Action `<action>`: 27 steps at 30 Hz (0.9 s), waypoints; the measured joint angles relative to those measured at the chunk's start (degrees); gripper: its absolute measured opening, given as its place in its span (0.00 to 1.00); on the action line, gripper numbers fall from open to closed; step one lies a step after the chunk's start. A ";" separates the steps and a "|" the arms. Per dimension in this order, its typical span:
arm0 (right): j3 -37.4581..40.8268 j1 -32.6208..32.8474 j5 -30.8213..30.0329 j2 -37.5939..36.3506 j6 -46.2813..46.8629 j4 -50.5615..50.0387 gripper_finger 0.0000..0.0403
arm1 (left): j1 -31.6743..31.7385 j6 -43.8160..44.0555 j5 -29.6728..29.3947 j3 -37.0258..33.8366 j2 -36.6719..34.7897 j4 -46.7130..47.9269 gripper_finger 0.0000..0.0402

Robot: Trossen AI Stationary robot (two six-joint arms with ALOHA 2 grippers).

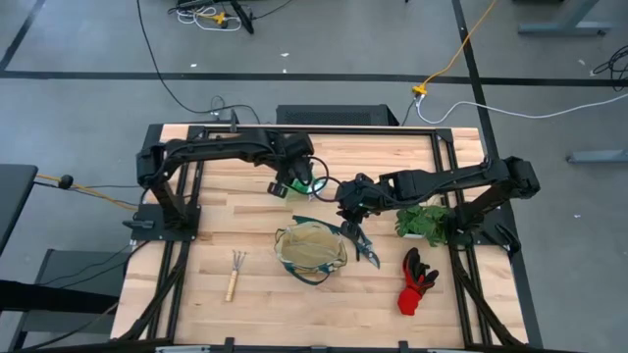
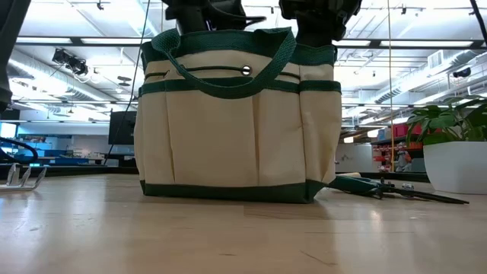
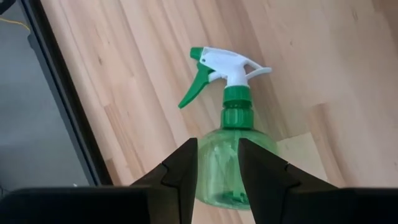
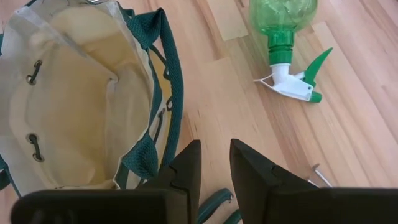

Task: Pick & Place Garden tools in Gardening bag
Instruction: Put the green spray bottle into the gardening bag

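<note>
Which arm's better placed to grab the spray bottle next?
Left. The left gripper is right over the spray bottle, its fingers lined up on the body. The right gripper hangs between the gardening bag and the bottle, holds nothing, and is farther from it.

The spray bottle (image 3: 235,149) base hides behind the left fingers (image 3: 183,171); the gardening bag (image 4: 81,93) runs off the right wrist view's edge.
</note>
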State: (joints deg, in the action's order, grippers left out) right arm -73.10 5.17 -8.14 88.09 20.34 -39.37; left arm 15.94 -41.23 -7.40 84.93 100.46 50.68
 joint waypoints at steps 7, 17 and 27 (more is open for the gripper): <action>0.00 0.00 0.00 0.00 -0.02 -0.62 0.22 | 0.55 -0.58 1.58 0.00 3.08 -0.21 0.30; 0.00 0.00 -0.81 0.02 -0.04 -0.51 0.22 | 0.18 0.12 3.68 -0.01 7.52 -2.15 0.30; 0.00 -0.02 -1.51 0.02 0.24 -0.31 0.22 | -0.79 0.69 3.13 -0.01 8.29 -4.52 0.31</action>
State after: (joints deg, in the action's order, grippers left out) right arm -73.10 5.15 -9.65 88.12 20.58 -39.68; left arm 15.15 -40.54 -4.27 84.91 108.75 46.16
